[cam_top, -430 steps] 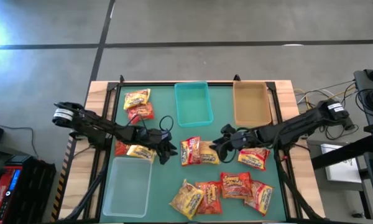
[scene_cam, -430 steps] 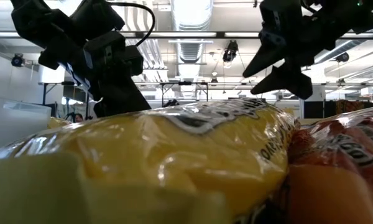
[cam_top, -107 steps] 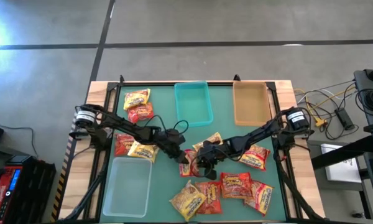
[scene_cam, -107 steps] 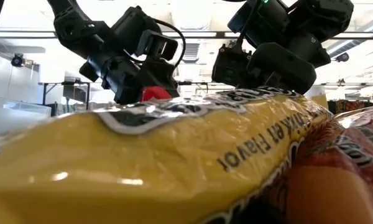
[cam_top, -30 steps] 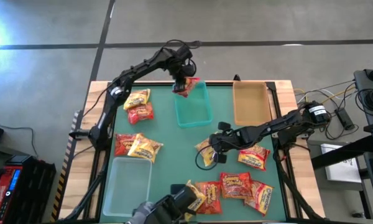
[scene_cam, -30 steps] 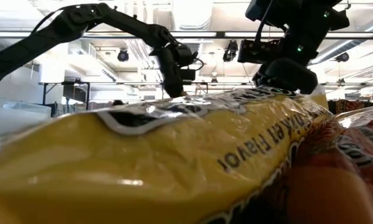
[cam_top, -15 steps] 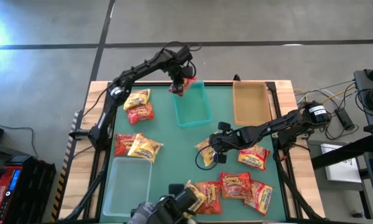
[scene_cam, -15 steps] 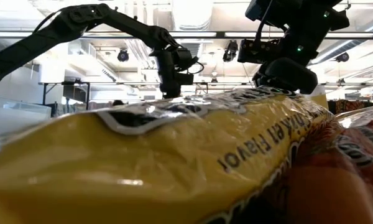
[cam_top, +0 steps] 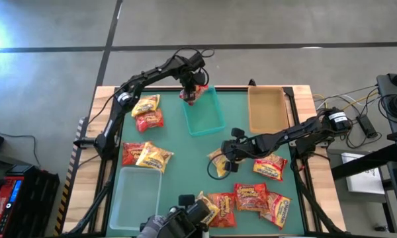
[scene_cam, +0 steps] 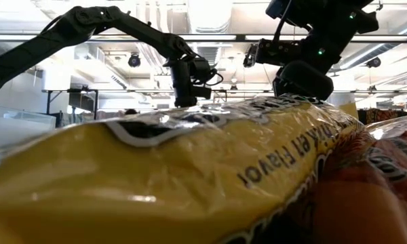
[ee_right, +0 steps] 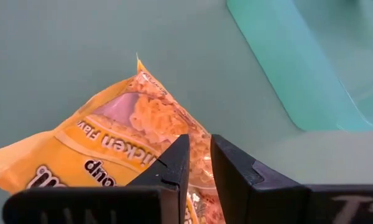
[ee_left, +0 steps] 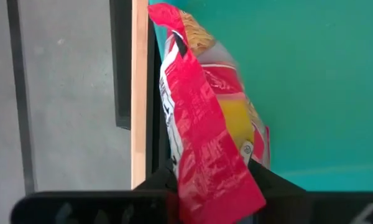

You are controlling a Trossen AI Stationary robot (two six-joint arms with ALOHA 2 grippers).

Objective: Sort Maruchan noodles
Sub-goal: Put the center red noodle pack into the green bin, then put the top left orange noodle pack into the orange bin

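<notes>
My left gripper [cam_top: 192, 88] hangs over the far left corner of the teal bin [cam_top: 206, 112], shut on a red noodle packet [ee_left: 202, 130] that dangles below it. My right gripper [cam_top: 229, 156] stands mid-table over a yellow noodle packet [ee_right: 124, 137], its fingers nearly together on it. More packets lie flat on the table: two at the far left [cam_top: 147, 111], two at the left [cam_top: 143, 156], one red by the right arm [cam_top: 270, 166], and several at the near edge [cam_top: 245, 198]. In the low view a yellow packet [scene_cam: 190, 176] fills the foreground. My left gripper pinches one end [ee_left: 219, 186] of the red packet between its two fingers, coming from above and pointing steeply down. The packet hangs below them, edge-on, its free end [ee_left: 171, 18] at the teal bin's rim. Whether it touches the bin cannot be told. My right gripper has the yellow packet's wrapper [ee_right: 199, 163] in the narrow gap between its fingertips, slanting down from the table's right side. The rest of the packet spreads out past the fingers toward a pointed corner [ee_right: 137, 62]. Whether it is lifted off the table cannot be told.
A tan bin [cam_top: 267, 109] stands at the far right beside the teal one, and a clear bin [cam_top: 137, 197] at the near left. A dark object [cam_top: 175, 223] sits at the near edge. Open green mat lies between the teal bin and the near packets.
My left gripper has risen a little and moved well toward the table's far side with the red packet, which now hangs at the teal bin's far left corner. It still shows between the fingers.
</notes>
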